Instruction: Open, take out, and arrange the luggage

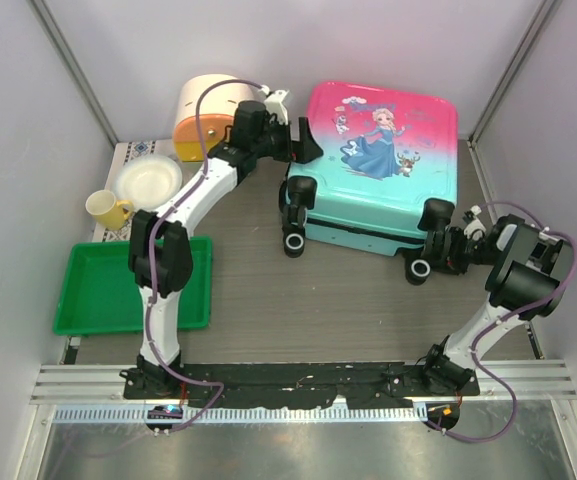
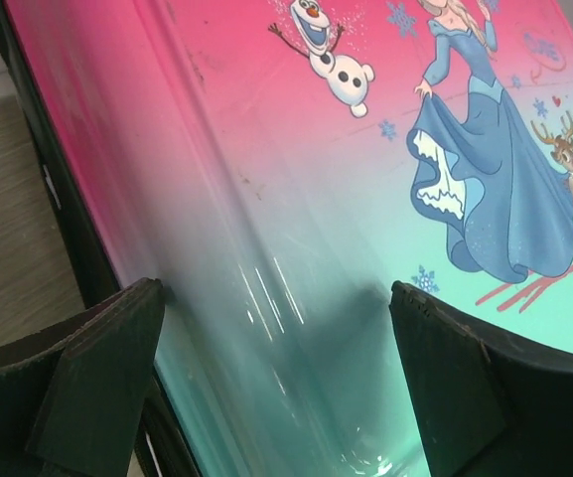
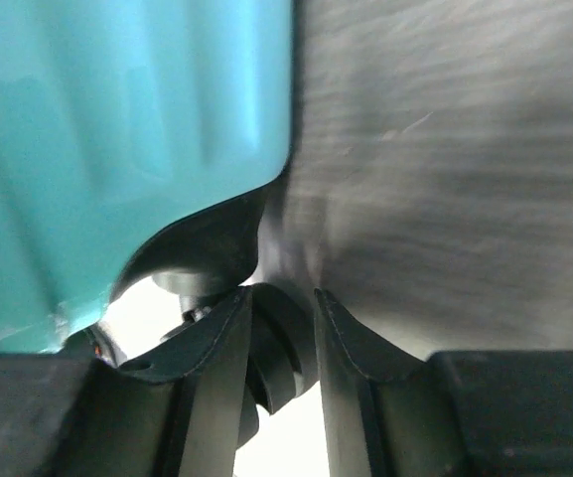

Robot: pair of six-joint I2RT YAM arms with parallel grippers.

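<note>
Pale walls around a grey wood-look bench (image 1: 298, 310). On it, toward the far right, lying flat and shut, printed side up: the luggage (image 1: 378, 165). Spread wide over the shell's left edge, holding nothing: the left end effector (image 2: 276, 328). Partly open beside the near-right wheel (image 1: 420, 268): the right end effector (image 3: 284, 308), possibly pinching that wheel, though too blurred to tell.

Could roll or skid the luggage across the bench if tugged by a wheel. Could slip off the glossy shell, with no grip on the zip yet.

Counted: one luggage, one green tray (image 1: 88, 300), one yellow cup (image 1: 106, 208), one white bowl (image 1: 150, 180), one round cream-and-orange box (image 1: 203, 115), two end effectors
</note>
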